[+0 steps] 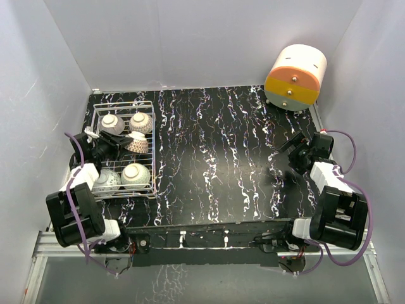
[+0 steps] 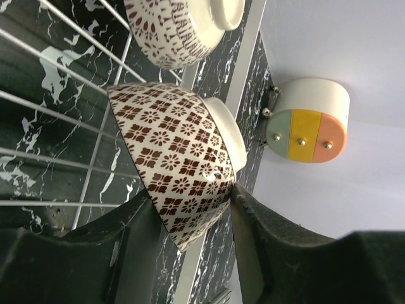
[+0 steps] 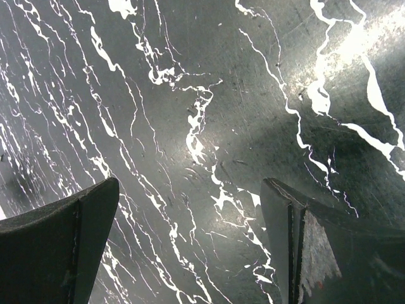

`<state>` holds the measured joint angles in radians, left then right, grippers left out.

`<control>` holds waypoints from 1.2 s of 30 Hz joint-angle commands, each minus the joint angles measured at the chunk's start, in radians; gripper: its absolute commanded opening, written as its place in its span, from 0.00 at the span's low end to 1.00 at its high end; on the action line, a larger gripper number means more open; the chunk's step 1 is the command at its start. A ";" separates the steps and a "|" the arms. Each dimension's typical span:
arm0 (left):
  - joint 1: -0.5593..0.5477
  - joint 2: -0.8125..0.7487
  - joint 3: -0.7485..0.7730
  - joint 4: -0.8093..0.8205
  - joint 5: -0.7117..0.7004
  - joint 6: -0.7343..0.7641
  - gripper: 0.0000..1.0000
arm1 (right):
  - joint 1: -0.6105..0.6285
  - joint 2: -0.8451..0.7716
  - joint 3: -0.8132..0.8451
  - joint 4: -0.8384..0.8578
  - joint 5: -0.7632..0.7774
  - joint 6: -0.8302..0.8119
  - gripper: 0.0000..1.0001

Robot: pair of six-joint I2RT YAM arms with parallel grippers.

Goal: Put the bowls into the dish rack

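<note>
Pinching a small round ceramic bowl [image 2: 180,158] with a brown flower print on its whitish outside, the left hand [image 2: 192,201] has 1 finger on each side of it. It's tipped sideways inside the white wire dish rack [image 1: 123,159], next to 4 other bowls [image 1: 135,174] sitting upside down. Meanwhile the right hand [image 3: 190,253] is spread wide, holding nothing, over the black white-veined surface [image 3: 190,95].

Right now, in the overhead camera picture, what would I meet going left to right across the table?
White wire dish rack holding patterned ceramic bowls → black marbled tabletop → large cream, orange and yellow cylinder at the far right corner.
</note>
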<state>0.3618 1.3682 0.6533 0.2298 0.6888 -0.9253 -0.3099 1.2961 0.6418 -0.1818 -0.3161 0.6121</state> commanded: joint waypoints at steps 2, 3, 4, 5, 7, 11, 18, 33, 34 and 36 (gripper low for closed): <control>0.009 0.004 -0.067 -0.191 -0.141 0.120 0.27 | -0.006 -0.010 -0.005 0.059 -0.012 0.003 0.98; 0.010 0.004 -0.068 -0.192 -0.136 0.120 0.30 | -0.006 -0.012 -0.005 0.058 -0.012 0.003 0.98; 0.010 0.004 -0.072 -0.189 -0.134 0.119 0.36 | -0.006 -0.012 -0.005 0.058 -0.014 0.003 0.98; 0.011 0.004 -0.078 -0.187 -0.133 0.116 0.40 | -0.006 -0.012 -0.005 0.057 -0.014 0.002 0.98; 0.011 0.005 -0.085 -0.179 -0.133 0.112 0.48 | -0.006 -0.013 -0.005 0.056 -0.014 0.001 0.98; 0.013 0.012 -0.087 -0.180 -0.132 0.114 0.57 | -0.006 -0.016 -0.005 0.054 -0.012 0.002 0.98; 0.019 0.029 -0.073 -0.189 -0.143 0.118 0.73 | -0.006 -0.015 -0.004 0.054 -0.012 0.000 0.98; 0.059 0.085 0.038 -0.252 -0.204 0.131 0.97 | -0.006 -0.002 0.000 0.062 -0.017 0.002 0.98; 0.061 0.088 0.049 -0.261 -0.215 0.135 0.97 | -0.006 -0.001 -0.002 0.062 -0.017 0.003 0.98; 0.068 0.093 0.070 -0.276 -0.234 0.142 0.97 | -0.006 0.000 -0.002 0.065 -0.017 0.003 0.98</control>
<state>0.4118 1.4330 0.6930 0.0673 0.6277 -0.8150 -0.3099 1.2961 0.6373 -0.1780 -0.3214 0.6121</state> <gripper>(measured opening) 0.970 0.975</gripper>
